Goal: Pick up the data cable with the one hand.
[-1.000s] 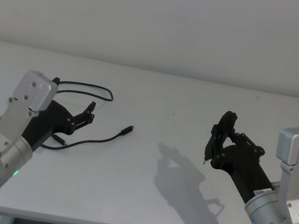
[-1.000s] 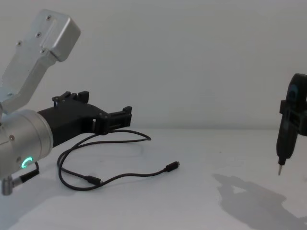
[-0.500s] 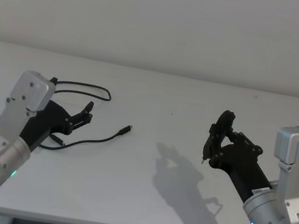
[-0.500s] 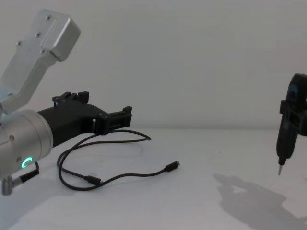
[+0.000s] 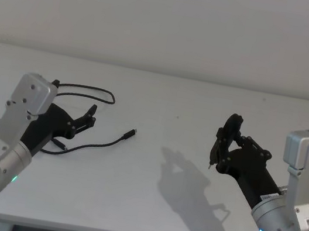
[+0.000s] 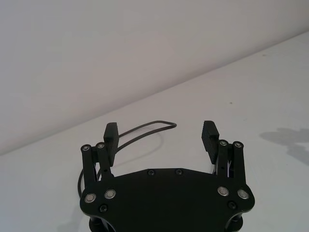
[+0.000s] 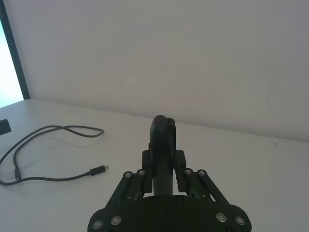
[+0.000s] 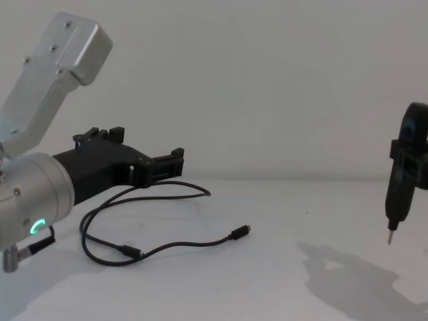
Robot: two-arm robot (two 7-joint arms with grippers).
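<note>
The left tool (image 5: 91, 115) hovers spread wide, empty, touching nothing, over the data cable (image 5: 88, 86) looped on the desk (image 5: 145, 209): strands at its 12 and 6 o'clock, plug run aiming 2 o'clock. The right tool (image 5: 225, 142) sits well apart at 3 o'clock, clenched on a needle-tipped piece (image 7: 163, 140)

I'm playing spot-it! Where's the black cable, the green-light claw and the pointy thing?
data cable (image 8: 238, 233), chest view, its metal-tipped plug.
left gripper (image 6: 160, 135), left wrist view, between its open fingertips.
pointed tool (image 8: 396, 200), chest view, its black body.
</note>
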